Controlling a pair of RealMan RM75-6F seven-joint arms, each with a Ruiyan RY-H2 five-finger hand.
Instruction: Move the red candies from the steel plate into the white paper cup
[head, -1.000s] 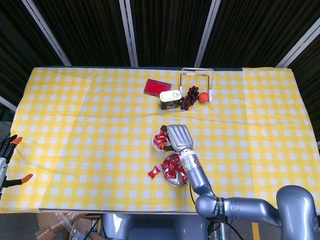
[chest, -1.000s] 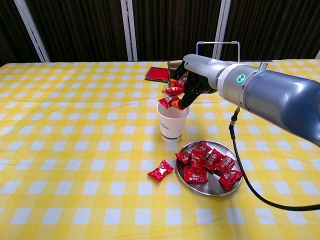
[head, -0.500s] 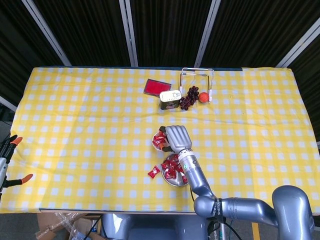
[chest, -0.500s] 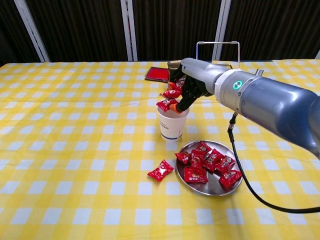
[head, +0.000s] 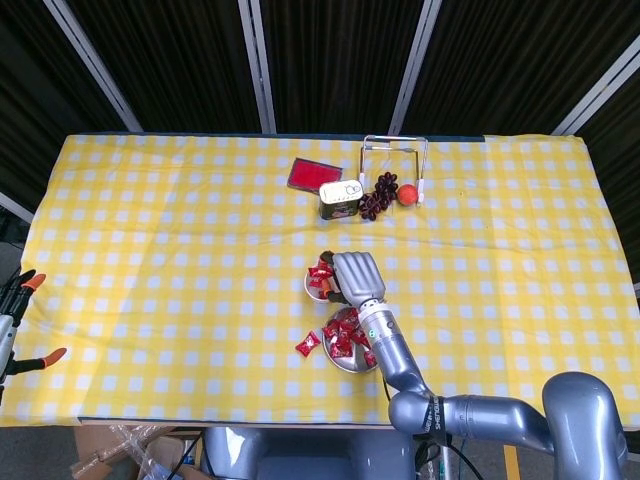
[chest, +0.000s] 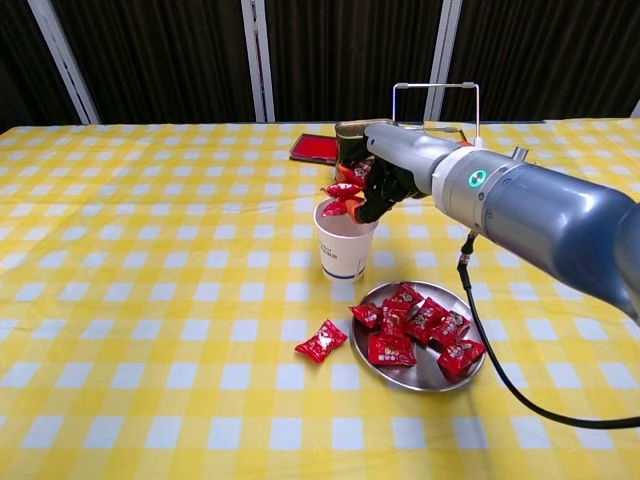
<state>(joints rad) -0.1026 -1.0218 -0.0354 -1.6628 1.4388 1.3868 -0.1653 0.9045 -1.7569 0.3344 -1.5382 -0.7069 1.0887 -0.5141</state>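
The white paper cup (chest: 344, 247) (head: 317, 285) stands just left of the steel plate (chest: 421, 372) (head: 349, 364). Several red wrapped candies (chest: 415, 325) lie piled on the plate. One more red candy (chest: 322, 341) (head: 307, 345) lies on the cloth to the plate's left. My right hand (chest: 372, 182) (head: 355, 275) hovers over the cup's mouth and pinches red candies (chest: 338, 198) (head: 320, 271) just above the rim. My left hand shows only at the left edge of the head view.
At the back of the table stand a tin can (head: 340, 199), a flat red packet (head: 314, 174), dark grapes (head: 378, 195), an orange fruit (head: 407, 194) and a wire rack (head: 395, 160). A black cable (chest: 478, 330) hangs from my right arm beside the plate.
My right hand has stayed in about the same place over the cup, keeping the held candies close to its rim. Plate, cup and loose candy have not moved.
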